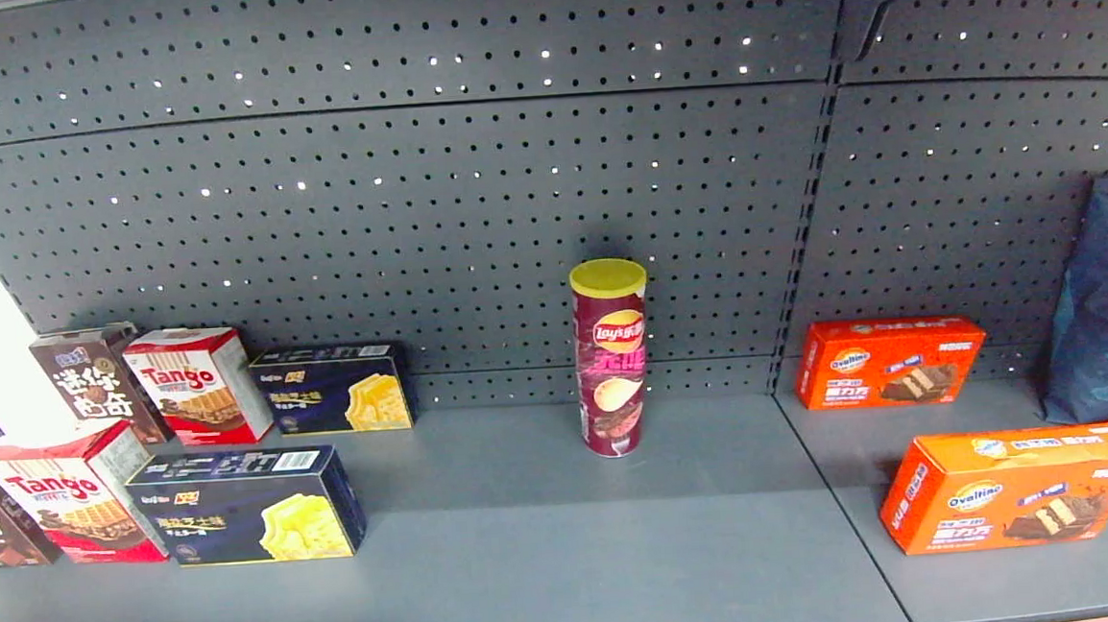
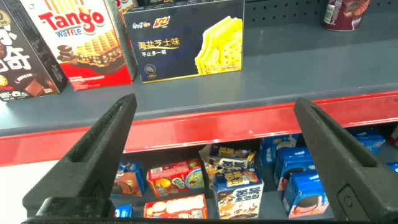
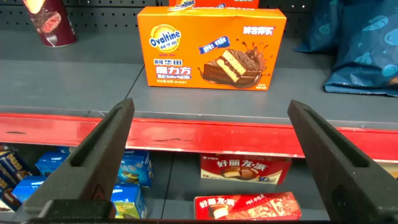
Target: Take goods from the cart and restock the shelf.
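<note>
The can of crisps (image 1: 612, 357) stands upright near the middle of the shelf (image 1: 549, 542), close to the back panel and well apart from the other goods. Its long axis is vertical, with the yellow lid on top and the printed front facing outward.

The left gripper (image 2: 214, 104) sits in front of the shelf's red front edge (image 2: 217, 127), facing the dark blue box (image 2: 186, 40). Its fingers are spread wide and hold nothing. The right gripper (image 3: 209, 106) sits the same way before the orange box (image 3: 211, 48), also spread wide and empty. With nothing held, I judge the next item must be fetched from the cart.

The main risk is the can. It is tall and narrow on a small base, so a nudge from an arm or from a new item set down beside it would likely tip it and send it rolling. The red front edge is another hazard, because a gripper that comes in low with its fingers this wide could catch on it. The boxes at either end stand close together, so goods pushed in there could shove them out of line.
</note>
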You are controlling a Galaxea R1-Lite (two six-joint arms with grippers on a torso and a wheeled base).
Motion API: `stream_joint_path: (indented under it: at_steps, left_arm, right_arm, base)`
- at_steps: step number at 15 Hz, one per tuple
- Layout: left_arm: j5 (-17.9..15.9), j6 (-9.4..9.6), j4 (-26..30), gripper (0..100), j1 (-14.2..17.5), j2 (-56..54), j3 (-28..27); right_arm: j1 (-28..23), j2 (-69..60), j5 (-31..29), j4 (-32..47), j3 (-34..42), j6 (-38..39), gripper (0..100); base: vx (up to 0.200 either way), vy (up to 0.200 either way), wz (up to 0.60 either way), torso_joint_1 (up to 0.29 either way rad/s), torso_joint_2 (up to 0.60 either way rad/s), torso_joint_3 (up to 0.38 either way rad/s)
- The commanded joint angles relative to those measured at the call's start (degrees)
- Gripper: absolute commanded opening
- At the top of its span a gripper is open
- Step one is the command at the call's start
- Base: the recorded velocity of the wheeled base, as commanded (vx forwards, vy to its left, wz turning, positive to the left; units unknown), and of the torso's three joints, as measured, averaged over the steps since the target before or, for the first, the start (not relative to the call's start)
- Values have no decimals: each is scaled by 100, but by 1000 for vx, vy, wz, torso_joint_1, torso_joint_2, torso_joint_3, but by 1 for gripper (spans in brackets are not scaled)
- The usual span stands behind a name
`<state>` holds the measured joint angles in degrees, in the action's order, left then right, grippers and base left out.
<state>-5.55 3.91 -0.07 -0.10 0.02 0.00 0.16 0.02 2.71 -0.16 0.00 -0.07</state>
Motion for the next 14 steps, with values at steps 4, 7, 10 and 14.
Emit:
stream_joint_path:
  at_steps: [4, 7, 10, 14]
  left_arm:
    - [1, -13, -1, 100, 1, -2, 0]
    - [-17, -31, -1, 100, 1, 6, 0]
    - [-8, -31, -1, 100, 1, 6, 0]
    - [-8, -22, -1, 100, 1, 6, 0]
  right_arm:
    - [2, -2, 2, -2, 0, -1, 100]
    - [2, -2, 2, -2, 0, -1, 100]
    - [2, -2, -7, -2, 0, -1, 100]
    - [2, -2, -25, -2, 0, -10, 100]
  base:
    - [0, 0, 0, 0, 0, 0]
    - [0, 0, 0, 0, 0, 0]
    - [0, 0, 0, 0, 0, 0]
    - [0, 0, 600, 4, 5, 2]
